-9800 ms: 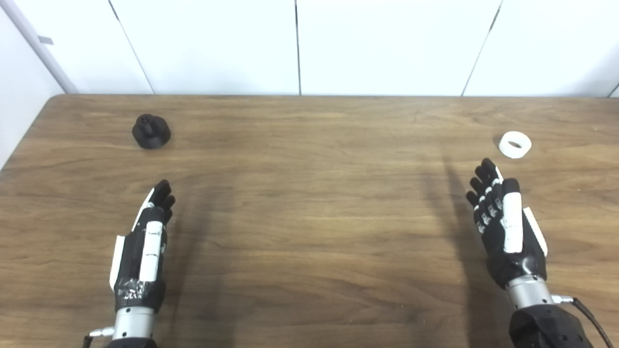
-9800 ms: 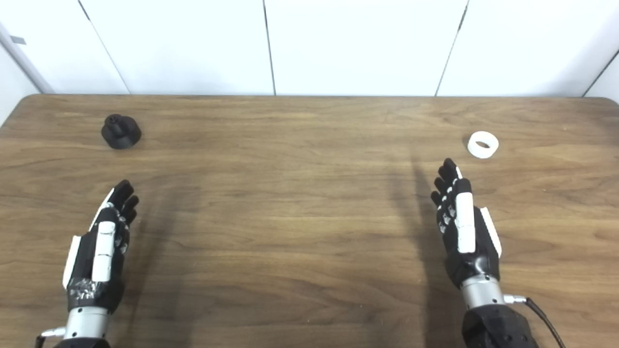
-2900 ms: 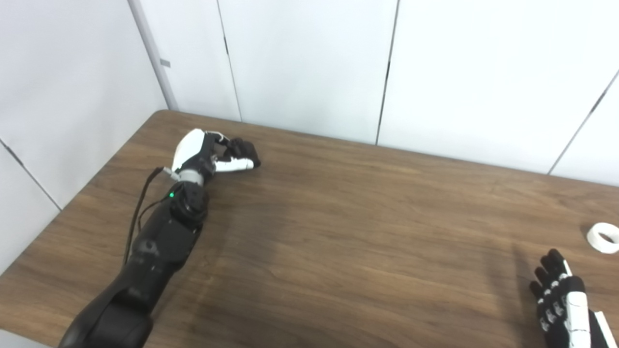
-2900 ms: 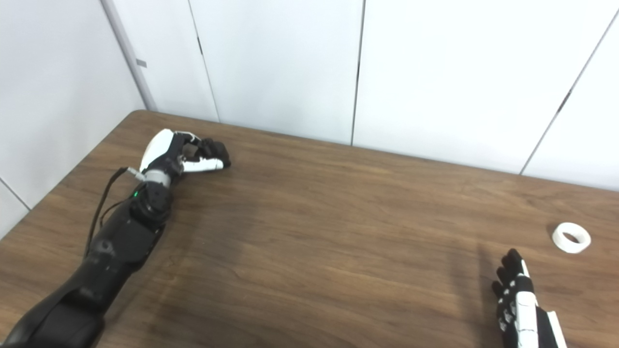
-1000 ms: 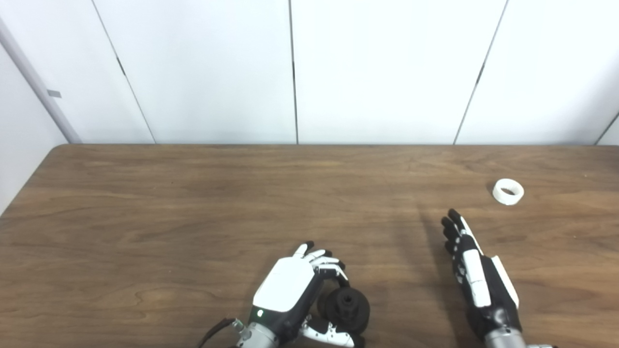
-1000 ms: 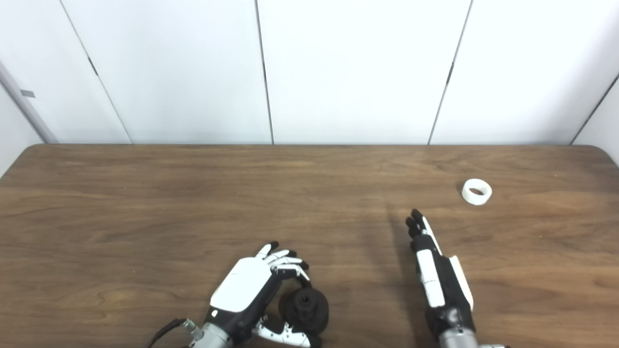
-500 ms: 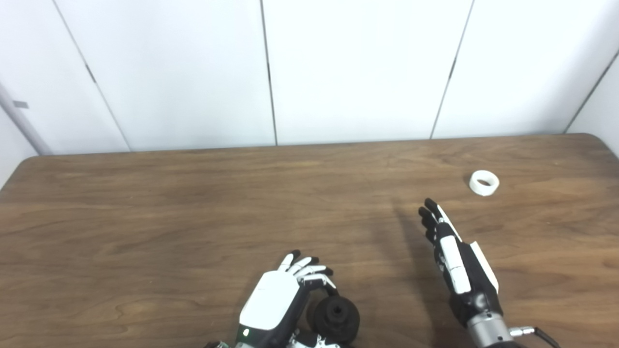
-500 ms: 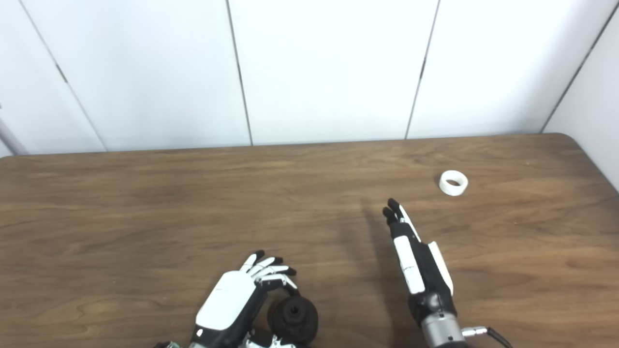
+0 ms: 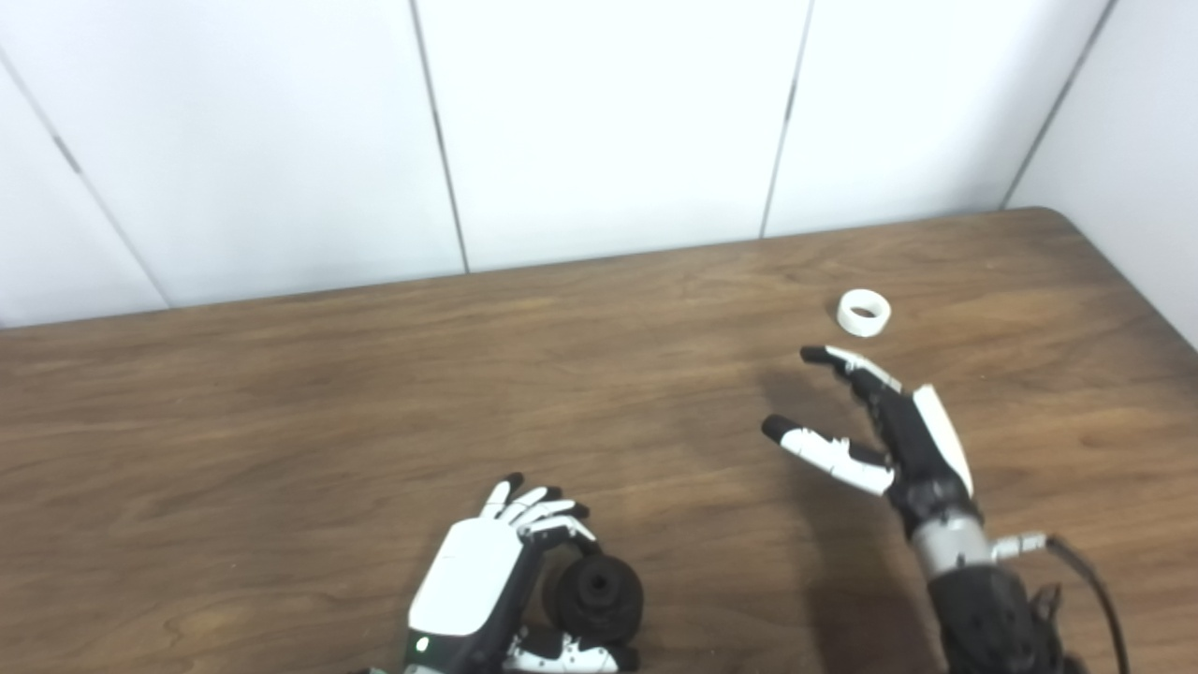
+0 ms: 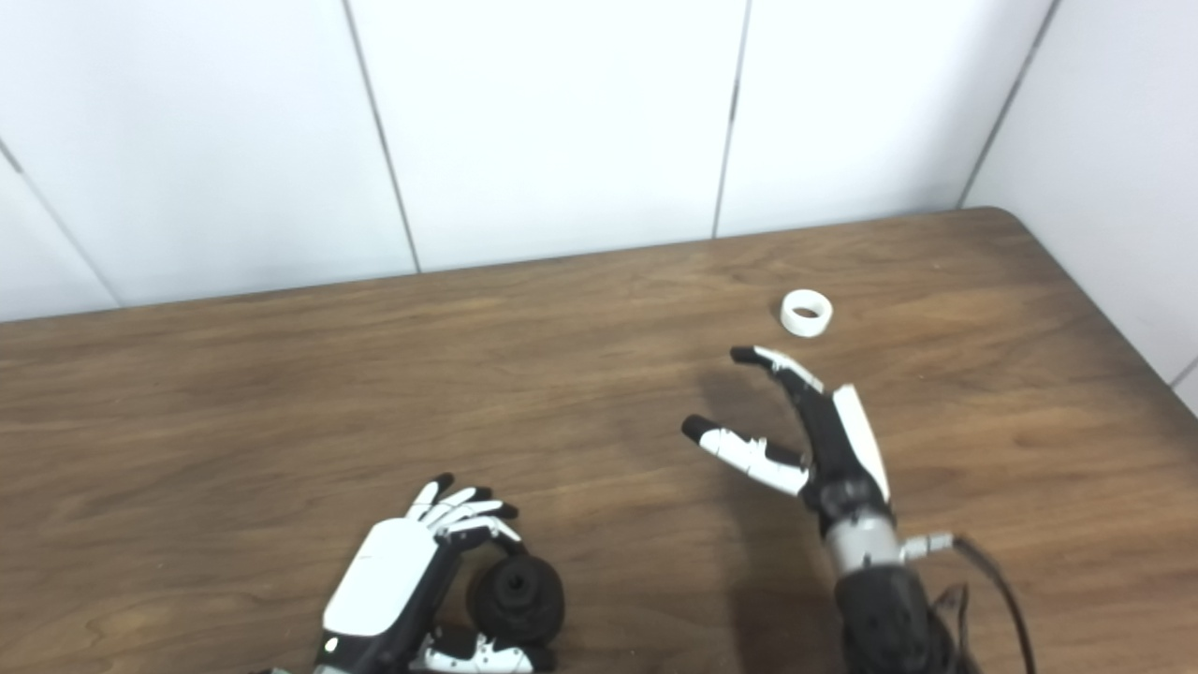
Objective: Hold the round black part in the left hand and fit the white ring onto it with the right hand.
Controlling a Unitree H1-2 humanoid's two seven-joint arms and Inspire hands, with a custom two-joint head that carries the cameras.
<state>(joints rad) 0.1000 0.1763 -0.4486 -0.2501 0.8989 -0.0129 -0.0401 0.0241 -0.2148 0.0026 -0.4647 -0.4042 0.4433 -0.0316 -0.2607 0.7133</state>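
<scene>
I've got the left robot hand clamped on the round black part, low over the near worktop. Right robot hand is spread, empty. White ring lies flat just beyond its fingertips, slightly right, so that hand is nearer.

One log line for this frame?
left hand: holding black part | right hand: open, near white ring | ring: on table, not fitted
</scene>
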